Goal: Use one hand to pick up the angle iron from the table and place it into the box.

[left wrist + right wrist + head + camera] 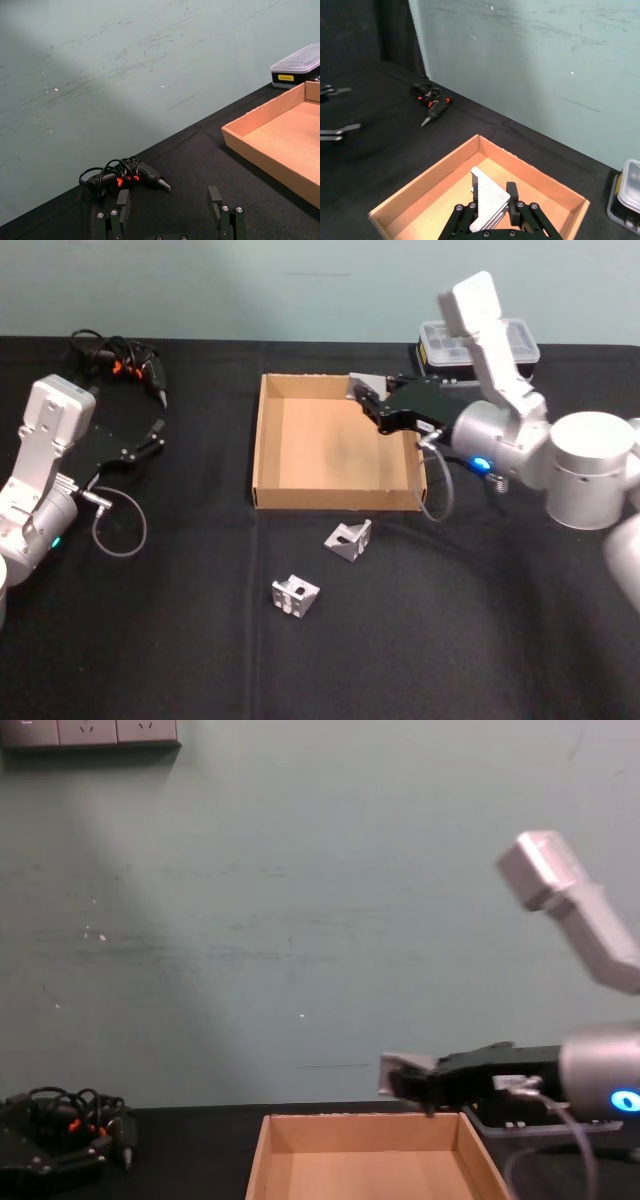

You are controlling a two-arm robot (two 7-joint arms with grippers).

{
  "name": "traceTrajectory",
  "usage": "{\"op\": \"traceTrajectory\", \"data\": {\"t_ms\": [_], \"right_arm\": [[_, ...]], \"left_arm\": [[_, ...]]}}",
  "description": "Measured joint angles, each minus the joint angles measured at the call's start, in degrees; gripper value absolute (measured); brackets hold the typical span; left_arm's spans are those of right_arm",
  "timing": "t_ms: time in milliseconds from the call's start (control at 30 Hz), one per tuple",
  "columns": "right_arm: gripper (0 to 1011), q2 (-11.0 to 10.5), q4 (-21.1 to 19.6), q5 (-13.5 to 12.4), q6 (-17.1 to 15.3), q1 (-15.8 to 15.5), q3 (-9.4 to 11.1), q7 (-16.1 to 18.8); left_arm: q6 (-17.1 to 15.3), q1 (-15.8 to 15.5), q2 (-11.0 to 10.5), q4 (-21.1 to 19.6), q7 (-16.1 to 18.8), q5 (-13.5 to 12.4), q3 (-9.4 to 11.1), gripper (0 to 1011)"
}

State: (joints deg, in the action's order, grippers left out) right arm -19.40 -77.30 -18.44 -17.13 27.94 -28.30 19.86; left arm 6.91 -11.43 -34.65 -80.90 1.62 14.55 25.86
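Spreading across the lower part of the head view, the black table [150,660] carries everything else. The tan cardboard box [258,440] sits at the centre of that frame, open side up.

The right gripper [362,400] reaches in from the right edge and hangs over the upper right corner of the box. Its jaws are closed on an angle iron [368,382]. In the chest view the angle iron [393,1072] is held just above the level of the box rim [360,1118]. In the right wrist view the pale metal piece [487,195] stands between the two black fingers, over the inside of the box [445,200].

The left gripper [157,436] hovers at the left of the head view, well apart from the box, and its jaws are wide apart [169,200].

A clear-lidded plastic case [520,340] lies at the upper right, behind the right gripper. A black glue gun [130,362] with a coiled cord lies at the upper left.

A second angle iron [348,538] rests on the table just below the front wall of the box. A third angle iron [295,595] lies near it, lower and to the left.
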Motion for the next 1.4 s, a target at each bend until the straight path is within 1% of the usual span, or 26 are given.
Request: {"op": "traceTrajectory", "data": {"t_ms": [100, 133, 200, 267, 300, 433, 533, 600, 633, 667, 800, 967, 1400], "right_arm": [[279, 1.94, 3.72, 1.12, 0.19, 2.12, -0.6, -0.45], [279, 3.08, 5.98, 1.75, 0.38, 3.31, -0.95, -0.63], [279, 4.44, 8.83, 2.56, 0.75, 4.7, -1.34, -0.78], [279, 5.23, 10.6, 3.12, 0.97, 5.48, -1.58, -0.84], [279, 6.0, 12.46, 3.68, 1.18, 6.27, -1.86, -0.87], [279, 7.35, 15.95, 4.83, 1.46, 7.63, -2.48, -0.89], [279, 8.49, 19.51, 6.1, 1.52, 8.97, -3.23, -0.64], [279, 8.88, 20.58, 6.5, 1.5, 9.41, -3.44, -0.42], [279, 9.29, 21.8, 6.93, 1.41, 9.86, -3.61, -0.29], [279, 9.29, 21.8, 6.93, 1.41, 9.86, -3.61, -0.29], [279, 10.61, 24.93, 7.97, 1.2, 11.12, -3.8, -0.1], [279, 11.78, 27.35, 8.92, 0.96, 12.05, -3.82, 0.24], [279, 12.88, 29.07, 10.39, -0.11, 12.5, -3.14, 1.37]], "left_arm": [[0.0, 0.0, 0.0, 0.01, 0.0, 0.0, -0.01, 1011], [0.0, 0.0, 0.0, 0.0, 0.0, 0.0, 0.0, 1011], [0.0, 0.0, 0.0, 0.0, 0.0, 0.0, 0.0, 1011], [0.0, 0.0, 0.0, 0.01, 0.0, 0.0, 0.0, 1011], [0.0, 0.0, 0.0, 0.0, 0.0, 0.0, 0.0, 1011], [0.0, 0.0, 0.0, 0.01, 0.0, 0.0, 0.0, 1011], [0.0, 0.0, 0.0, 0.0, 0.0, 0.0, 0.0, 1011], [0.0, 0.0, 0.0, 0.0, 0.0, 0.0, 0.0, 1011], [0.0, 0.0, 0.0, 0.01, 0.0, 0.0, 0.0, 1011], [0.0, 0.0, 0.0, 0.01, 0.0, 0.0, 0.0, 1011], [0.0, 0.0, 0.0, 0.0, 0.0, 0.0, -0.01, 1011], [0.0, 0.0, 0.0, 0.0, 0.0, 0.0, 0.0, 1011], [0.0, 0.0, 0.0, 0.0, 0.0, 0.0, 0.0, 1011]]}}
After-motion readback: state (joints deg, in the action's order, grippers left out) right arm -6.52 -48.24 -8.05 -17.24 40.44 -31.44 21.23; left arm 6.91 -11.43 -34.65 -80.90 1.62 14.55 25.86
